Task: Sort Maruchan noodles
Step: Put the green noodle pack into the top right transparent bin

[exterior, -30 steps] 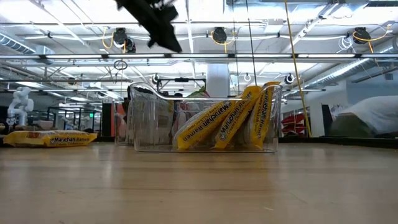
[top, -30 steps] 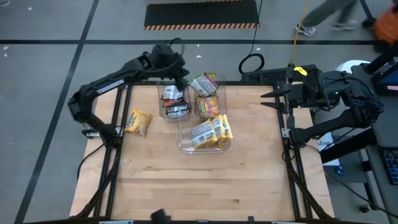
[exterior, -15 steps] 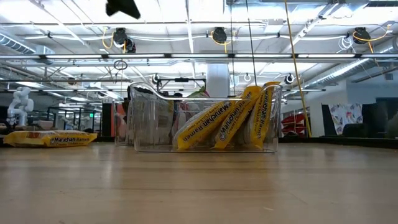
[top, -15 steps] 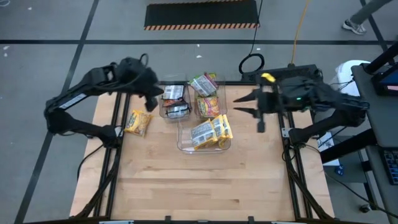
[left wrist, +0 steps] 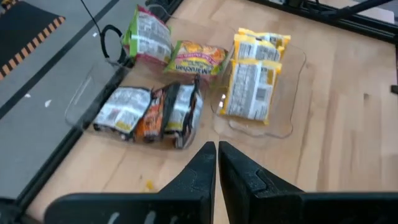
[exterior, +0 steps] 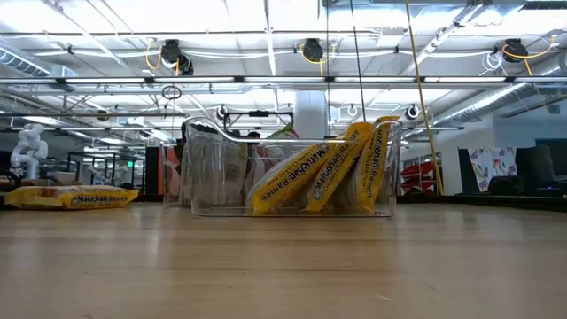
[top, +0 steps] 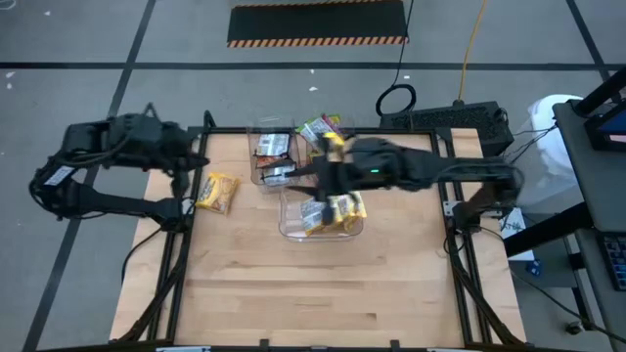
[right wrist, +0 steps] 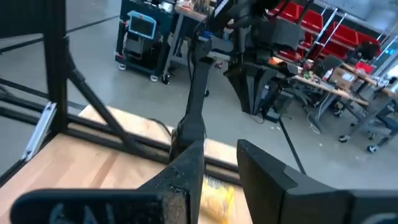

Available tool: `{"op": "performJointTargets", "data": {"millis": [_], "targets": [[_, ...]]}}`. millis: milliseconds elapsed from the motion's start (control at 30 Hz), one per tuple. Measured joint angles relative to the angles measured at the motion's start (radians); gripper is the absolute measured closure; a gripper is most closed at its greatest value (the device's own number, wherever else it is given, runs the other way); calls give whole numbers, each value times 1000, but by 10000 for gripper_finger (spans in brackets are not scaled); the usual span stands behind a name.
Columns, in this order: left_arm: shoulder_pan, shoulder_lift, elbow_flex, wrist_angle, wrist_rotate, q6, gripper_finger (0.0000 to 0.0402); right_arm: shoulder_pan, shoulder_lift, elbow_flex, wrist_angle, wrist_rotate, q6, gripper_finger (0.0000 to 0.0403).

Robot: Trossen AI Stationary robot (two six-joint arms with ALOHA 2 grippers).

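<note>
- The Maruchan noodles (top: 331, 210) sit mostly in clear plastic bins (top: 320, 231) at the upper centre of the high view: yellow packets in the nearest bin, dark and silver-backed ones in the bin to its upper left, green and orange-red ones in the bin at upper right.
- One yellow packet (top: 217, 193) lies alone on the tabletop (top: 313, 293), at centre left of the high view, still unsorted.
- The left gripper (left wrist: 217, 149) is drawn back over the tabletop's left edge, its fingers closed almost together and holding nothing.
- The right gripper (right wrist: 221, 163) reaches in from the right, over the bins; its fingers stand apart, empty, with a yellow packet showing between them below.
- Risks, as I judge them: the packets are thin, slick, crinkly plastic pillows, so fingers may slide off a flat face or pinch only a sealed edge and drop it.
- In the low view the yellow packets lean upright against each other; pulling one could tip the others or drag a neighbour along.
- The bins look light, rigid and smooth-walled; a finger catching a rim could shove or tip one.
- The loose packet lies flat on smooth wood, leaving little edge to get under.
</note>
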Motion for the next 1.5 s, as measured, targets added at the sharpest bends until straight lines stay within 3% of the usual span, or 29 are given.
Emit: {"op": "performJointTargets", "data": {"millis": [233,400,633,1100,1333,1500], "targets": [[-28,-108,0,-89,-21,-16,376,-12,280,324,-1,-110,-5,310],[-28,-177,0,-144,-22,-38,376,-30,420,442,30,-161,38,310],[-28,-238,0,-193,-22,-38,376,-48,550,448,137,-229,131,310],[-28,-256,0,-203,-21,-11,376,-36,771,448,242,-235,165,310],[-28,-255,-1,-202,-18,-33,376,-32,803,448,274,-233,162,310],[-28,-255,-43,-202,45,-41,376,-32,769,447,227,-233,140,310]]}}
